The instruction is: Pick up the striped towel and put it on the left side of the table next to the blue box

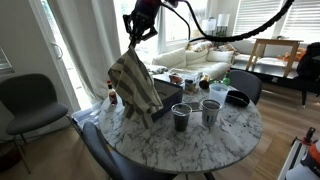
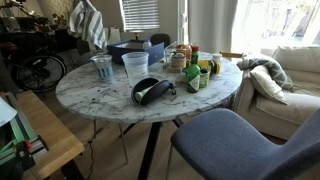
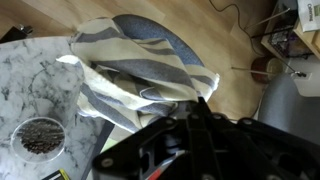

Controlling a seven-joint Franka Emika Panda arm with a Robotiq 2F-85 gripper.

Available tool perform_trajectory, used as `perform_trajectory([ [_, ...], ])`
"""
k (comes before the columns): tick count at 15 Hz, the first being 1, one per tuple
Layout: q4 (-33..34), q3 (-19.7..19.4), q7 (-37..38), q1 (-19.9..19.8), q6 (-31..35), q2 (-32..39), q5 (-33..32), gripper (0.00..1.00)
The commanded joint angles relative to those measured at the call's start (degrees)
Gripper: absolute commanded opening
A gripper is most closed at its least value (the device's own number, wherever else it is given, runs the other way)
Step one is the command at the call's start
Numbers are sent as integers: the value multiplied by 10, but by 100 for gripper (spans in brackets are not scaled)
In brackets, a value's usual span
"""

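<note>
My gripper (image 1: 137, 36) is shut on the striped towel (image 1: 130, 80), a grey-beige cloth with darker stripes. The towel hangs in the air over the table's edge. In an exterior view the towel (image 2: 88, 22) hangs in front of the blue box (image 2: 128, 50), which stands on the round marble table (image 2: 100, 100). In the wrist view the towel (image 3: 140, 65) bunches up in front of my gripper (image 3: 183, 105), with the table (image 3: 30, 75) below on the left. The blue box (image 1: 162, 95) is partly hidden behind the towel.
Two cups (image 1: 181, 117) (image 1: 210, 111) stand near the box. A black object (image 2: 150, 90) and several bottles and jars (image 2: 195, 70) stand further along the table. Chairs (image 1: 30, 100) (image 2: 240, 145) surround the table. A cup (image 3: 38, 138) shows in the wrist view.
</note>
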Motion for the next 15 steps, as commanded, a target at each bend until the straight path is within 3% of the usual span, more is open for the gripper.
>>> perform_trajectory([
  [1,-2,4,-36,10,0,10,39,0],
  [8,14,8,-146,18,44,76,156,0],
  [15,71,5,-183,20,94,177,133,0],
])
